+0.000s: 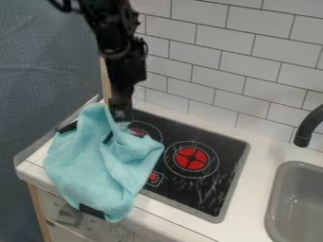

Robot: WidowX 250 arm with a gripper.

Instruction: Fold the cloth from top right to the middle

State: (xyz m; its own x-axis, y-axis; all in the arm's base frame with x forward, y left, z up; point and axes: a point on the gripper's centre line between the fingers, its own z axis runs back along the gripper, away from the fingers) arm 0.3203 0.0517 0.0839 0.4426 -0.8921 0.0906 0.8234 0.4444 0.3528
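One rumpled turquoise cloth [95,165] drapes over your stove [180,186], your end effector [122,115] by its top (you cannot tell whether it grips)

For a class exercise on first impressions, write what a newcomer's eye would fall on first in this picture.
Probably the turquoise cloth comes first, rumpled over the left part of the black cooktop and the counter's front edge. Next might be the robot's black gripper, hanging down by the cloth's upper end. The bright red burner disc, near the cooktop's middle, also stands out.
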